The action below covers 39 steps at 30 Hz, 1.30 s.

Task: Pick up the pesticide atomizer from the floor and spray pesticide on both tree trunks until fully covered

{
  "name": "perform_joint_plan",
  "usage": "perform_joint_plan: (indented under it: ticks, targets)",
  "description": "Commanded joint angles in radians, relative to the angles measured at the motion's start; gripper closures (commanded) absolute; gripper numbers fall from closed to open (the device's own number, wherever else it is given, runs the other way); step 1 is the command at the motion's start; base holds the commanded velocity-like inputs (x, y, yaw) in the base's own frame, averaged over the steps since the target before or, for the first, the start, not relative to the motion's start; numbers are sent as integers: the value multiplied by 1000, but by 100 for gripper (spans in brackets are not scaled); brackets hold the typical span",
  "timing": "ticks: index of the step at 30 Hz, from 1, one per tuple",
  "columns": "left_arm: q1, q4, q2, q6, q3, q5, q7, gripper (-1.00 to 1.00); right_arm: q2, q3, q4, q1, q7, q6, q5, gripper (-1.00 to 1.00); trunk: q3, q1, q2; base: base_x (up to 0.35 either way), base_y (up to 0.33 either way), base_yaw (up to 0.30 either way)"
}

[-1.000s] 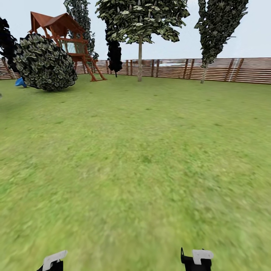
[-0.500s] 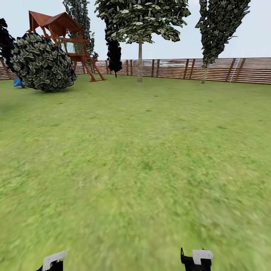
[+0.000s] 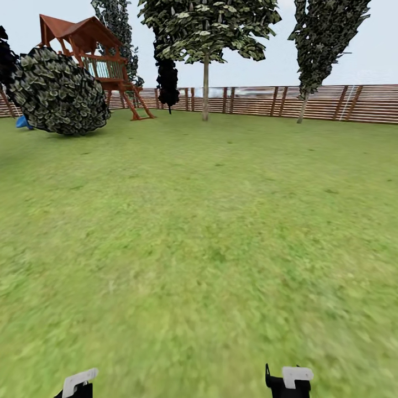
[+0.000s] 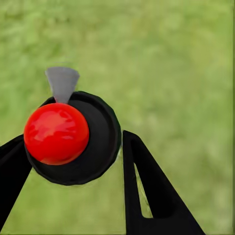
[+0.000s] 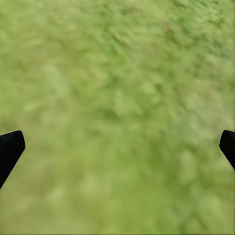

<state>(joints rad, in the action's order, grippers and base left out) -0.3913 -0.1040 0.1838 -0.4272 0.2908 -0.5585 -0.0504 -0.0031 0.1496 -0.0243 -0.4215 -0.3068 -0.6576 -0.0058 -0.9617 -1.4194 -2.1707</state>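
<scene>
Head view shows a big green lawn that runs from the bottom of the frame up to a brown slat fence across the top. Two tall trees stand by that fence: one tree at top middle with a thin grey trunk, and a second tree at top right whose trunk leans a little. A red-brown play tower and a round leafy bush sit at upper left, with a narrow black tree between the tower and the middle tree. Both trees are well away from the robot. The left wrist view shows the left gripper clamped on the pesticide atomizer, a small black sprayer with a shiny red ball, so the pick-up looks done. The right wrist view shows the right gripper with its two dark tips far apart and nothing but grass between them. I think the robot is on the step of getting to the first tree. The next move calls for rolling close to the middle trunk, then lifting the sprayer and aiming it at the bark
</scene>
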Motion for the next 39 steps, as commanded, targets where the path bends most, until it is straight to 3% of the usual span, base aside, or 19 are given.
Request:
perform_joint_plan:
  ticks: [1,39]
  targets:
    - [-1,0,0,-2,8,-3,-5,100,0,8,0,0,-8,0,0,-100,-1,0,0,345,0,0]
    - [0,0,0,-5,8,-3,-5,100,9,8,1,0,-1,3,-1,-100,-1,0,0,345,0,-36]
